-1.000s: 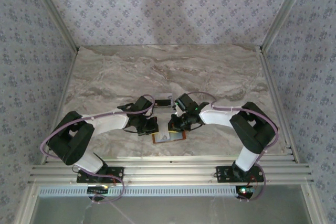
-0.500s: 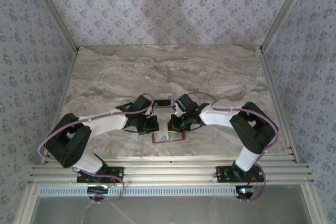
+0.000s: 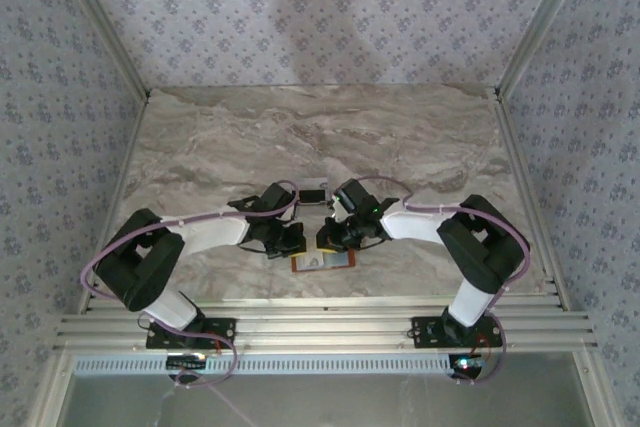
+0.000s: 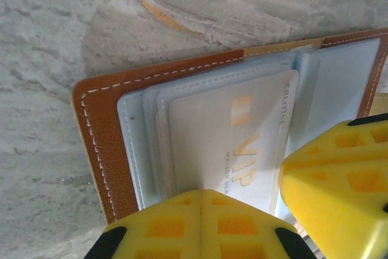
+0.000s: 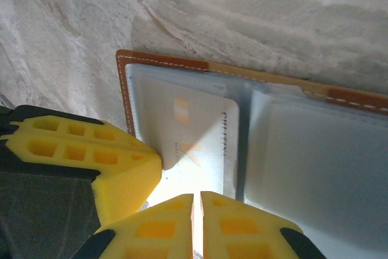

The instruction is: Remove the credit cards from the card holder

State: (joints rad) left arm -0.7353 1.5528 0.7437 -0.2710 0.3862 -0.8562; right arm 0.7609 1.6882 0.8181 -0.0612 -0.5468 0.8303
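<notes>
There was one card holder (image 4: 97, 125) on one tabletop (image 3: 400, 137). Two credit cards were counted: one whitish card (image 4: 230, 125) and one dark card (image 3: 312, 193). Two arms carried two pincers, the left pincer (image 4: 201, 201) and the right pincer (image 5: 197, 204).

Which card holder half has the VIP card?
The card holder half beside the left gripper: whitish VIP card in its pockets; the other half, grey-blue pockets, looks empty.
</notes>
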